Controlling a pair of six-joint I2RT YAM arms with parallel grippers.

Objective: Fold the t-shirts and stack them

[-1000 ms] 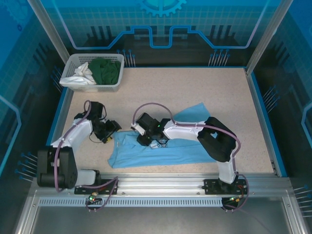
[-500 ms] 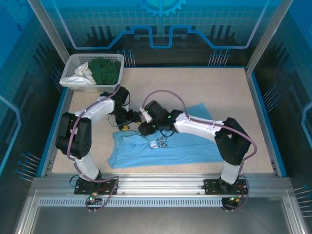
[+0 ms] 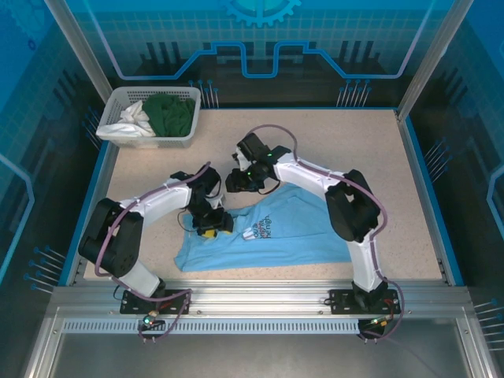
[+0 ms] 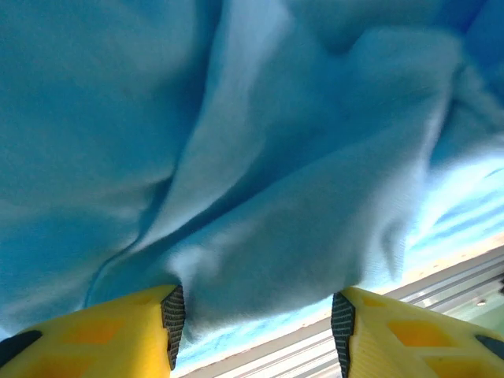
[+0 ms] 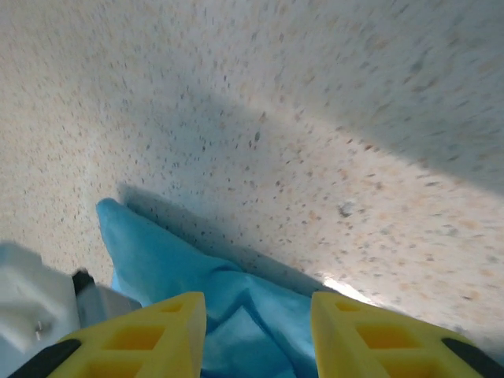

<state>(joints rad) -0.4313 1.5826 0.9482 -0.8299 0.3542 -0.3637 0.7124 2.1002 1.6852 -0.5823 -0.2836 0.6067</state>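
**Both arms shift to the shirt's far edge; still spreading it, not folding**

A second ago the right gripper [image 3: 239, 179] lay over the chest of the light blue t-shirt [image 3: 299, 236], and the left gripper [image 3: 211, 230] sat off its 9 o'clock side. Now the right one has swung out past the shirt's 11 o'clock edge. The left one has come in onto the 10 o'clock corner, and the chest print [image 3: 260, 228] is uncovered. The flap that pointed to 1 o'clock is hidden under the right arm.

This looks like tugging the shirt straight. No fold is made and nothing is stacked.

The left wrist view shows the left jaws apart with a thick fold of blue cloth filling the gap. I cannot tell whether they are pinching it. The right jaws stand apart, with bare desk [image 3: 346, 142] showing between the tips and blue cloth low between them.

The shirt lies at 6 o'clock on the desk, print up, rumpled along its far edge and smoother near the rail. A dark green shirt [image 3: 169, 114] and a white one [image 3: 135, 116] wait in the basket [image 3: 150, 142] at 10 o'clock.
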